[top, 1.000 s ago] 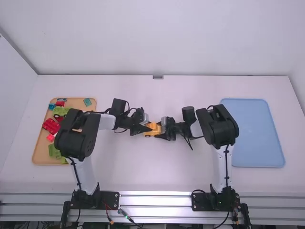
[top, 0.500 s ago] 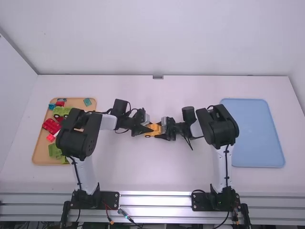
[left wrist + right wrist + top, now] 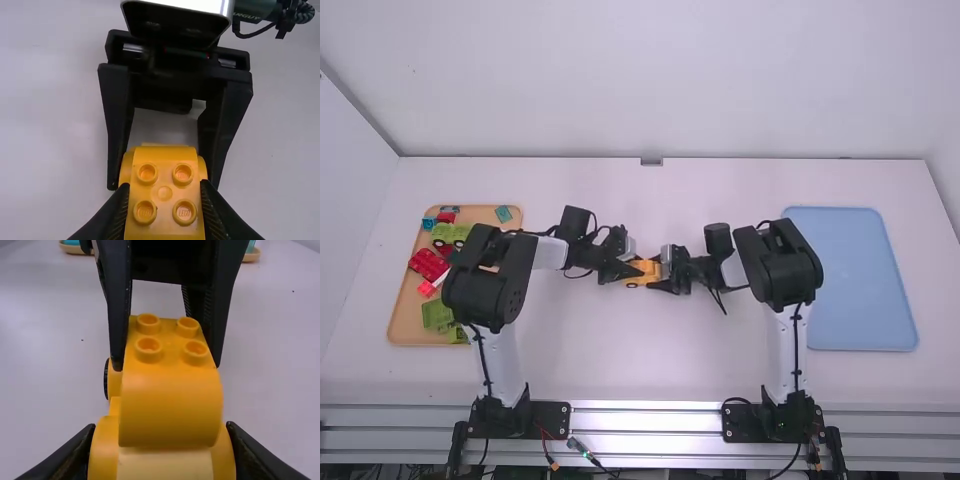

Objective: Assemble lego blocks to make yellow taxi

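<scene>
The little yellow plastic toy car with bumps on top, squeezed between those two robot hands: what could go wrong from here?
The left gripper and right gripper clamp opposite ends of one small yellow plastic car, so an uneven pull might pop its bricks apart. Their fingertips also sit close together and could knock. The studded top piece sits above a wider lower part, so a twist might loosen it.
</scene>
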